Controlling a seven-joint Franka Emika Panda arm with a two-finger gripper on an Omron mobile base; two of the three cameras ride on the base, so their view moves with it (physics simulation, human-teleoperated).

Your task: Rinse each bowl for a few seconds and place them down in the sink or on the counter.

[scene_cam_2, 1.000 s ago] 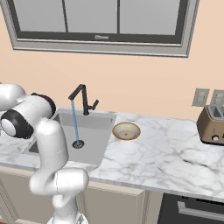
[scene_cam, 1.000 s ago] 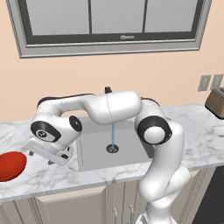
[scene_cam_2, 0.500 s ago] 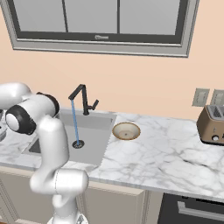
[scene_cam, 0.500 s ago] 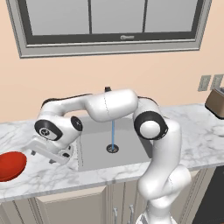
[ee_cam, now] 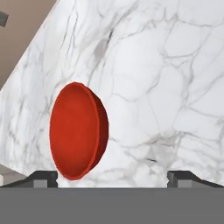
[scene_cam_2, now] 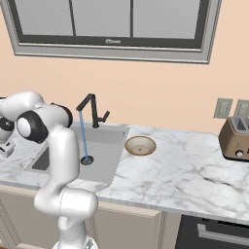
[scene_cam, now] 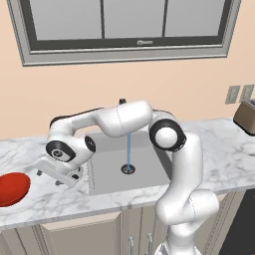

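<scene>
The robot's two-finger hand (scene_cam: 50, 175) is hanging released, holding nothing, over the white grey-veined marble surface (scene_cam: 55, 199) left of the grey rectangular sink (scene_cam: 114, 172). The glossy red shallow bowl (scene_cam: 12, 188) is lying near it on that surface. A thin blue stream is running from the slim black faucet (scene_cam_2: 90, 109), and the beige bowl with a brownish rim (scene_cam_2: 140, 145) is sitting right of the sink.

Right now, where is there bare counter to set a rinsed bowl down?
The widest bare counter lies between the tan bowl and the toaster. The sink floor is free beside the water stream. Left of the sink is crowded: the gripper hangs beside the red bowl.
</scene>
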